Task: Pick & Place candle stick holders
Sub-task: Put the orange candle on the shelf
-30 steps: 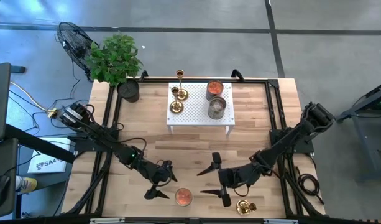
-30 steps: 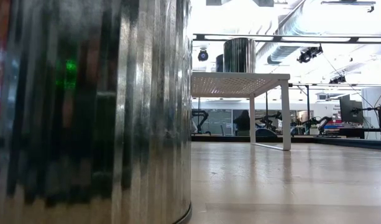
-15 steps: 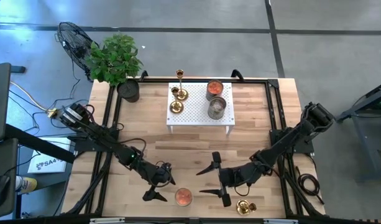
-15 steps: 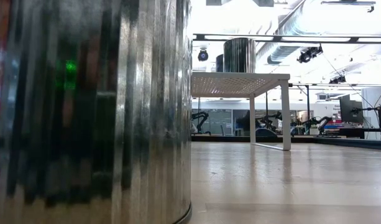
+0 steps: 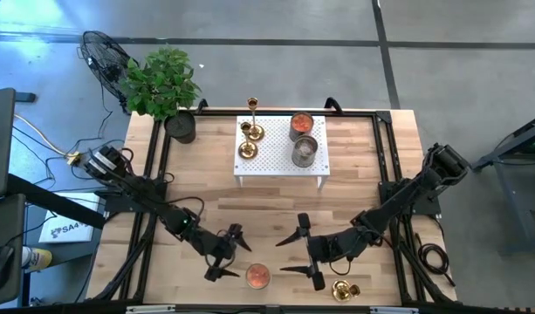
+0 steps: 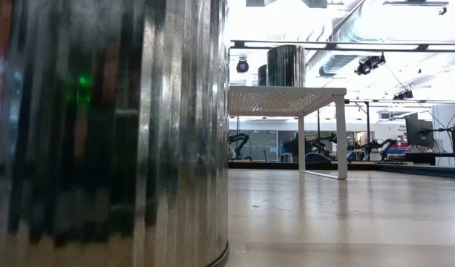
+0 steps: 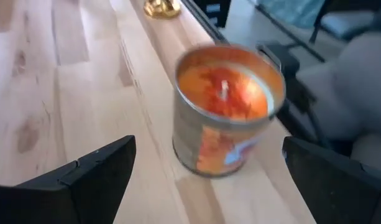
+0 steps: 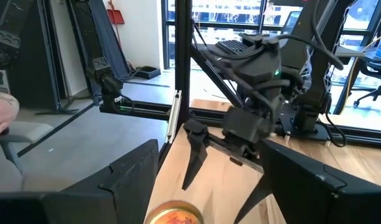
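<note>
Fingers of the left gripper [image 5: 223,254] have swung closer to the candle tin [image 5: 257,276], spread wide and empty. The right gripper [image 5: 299,251] hangs open, empty, beside the lone candle stick holder [image 5: 341,289] at the near edge; two holders [image 5: 248,138] stand on the white stand [image 5: 280,166], so this reach seems aimed at the wrong object.

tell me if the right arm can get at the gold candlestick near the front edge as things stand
Probably yes. The right claw hangs open, with the candlestick close beside its wrist and nothing between them. The candle tin sits off toward the left claw.
</note>
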You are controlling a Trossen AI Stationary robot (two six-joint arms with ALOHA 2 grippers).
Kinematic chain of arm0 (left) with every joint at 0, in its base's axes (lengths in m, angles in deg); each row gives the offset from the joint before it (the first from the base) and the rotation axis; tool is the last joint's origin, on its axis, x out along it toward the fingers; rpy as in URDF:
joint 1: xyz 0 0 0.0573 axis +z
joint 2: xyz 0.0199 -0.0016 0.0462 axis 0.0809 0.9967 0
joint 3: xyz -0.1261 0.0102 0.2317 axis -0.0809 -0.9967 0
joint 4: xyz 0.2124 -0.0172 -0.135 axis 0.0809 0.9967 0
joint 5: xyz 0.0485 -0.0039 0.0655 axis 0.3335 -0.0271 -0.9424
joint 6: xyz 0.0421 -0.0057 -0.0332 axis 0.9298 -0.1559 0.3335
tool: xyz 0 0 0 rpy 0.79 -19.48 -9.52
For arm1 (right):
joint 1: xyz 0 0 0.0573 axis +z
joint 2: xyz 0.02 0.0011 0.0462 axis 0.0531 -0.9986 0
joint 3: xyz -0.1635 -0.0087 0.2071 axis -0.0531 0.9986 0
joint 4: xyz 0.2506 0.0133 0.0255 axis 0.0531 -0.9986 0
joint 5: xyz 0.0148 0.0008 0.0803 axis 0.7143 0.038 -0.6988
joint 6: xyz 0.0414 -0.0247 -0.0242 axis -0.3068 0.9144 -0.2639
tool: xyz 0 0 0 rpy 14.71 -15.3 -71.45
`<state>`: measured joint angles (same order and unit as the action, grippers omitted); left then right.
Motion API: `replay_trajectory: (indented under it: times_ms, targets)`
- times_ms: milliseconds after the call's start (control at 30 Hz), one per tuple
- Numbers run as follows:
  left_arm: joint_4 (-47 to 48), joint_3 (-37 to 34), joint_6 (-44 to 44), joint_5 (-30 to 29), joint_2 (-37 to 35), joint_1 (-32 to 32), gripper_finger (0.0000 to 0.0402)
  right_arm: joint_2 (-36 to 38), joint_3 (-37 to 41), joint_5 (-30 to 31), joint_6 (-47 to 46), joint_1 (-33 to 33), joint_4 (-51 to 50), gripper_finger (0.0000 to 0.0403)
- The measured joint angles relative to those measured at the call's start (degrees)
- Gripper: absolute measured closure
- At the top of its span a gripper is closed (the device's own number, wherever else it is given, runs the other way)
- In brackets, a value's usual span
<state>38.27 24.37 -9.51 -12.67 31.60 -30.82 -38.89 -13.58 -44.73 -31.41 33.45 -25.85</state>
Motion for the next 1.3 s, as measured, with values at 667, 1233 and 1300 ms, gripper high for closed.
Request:
replay_trajectory:
  times_ms: [667,1233,1300]
  targets:
    - [-11.84,0.22,5.63,4.26,7.16,-0.57,0.0002,0.00,0.00,0.00,0.02,-0.07,0.20,0.0128]
    - [-13.23,0.24,8.61,2.61,7.16,-0.54,0.0002,0.00,0.00,0.00,0.66,-0.07,0.25,0.0128]
    - [-13.23,0.24,8.61,2.55,7.16,-0.50,0.0002,0.00,0.00,0.00,0.68,-0.07,0.38,0.0128]
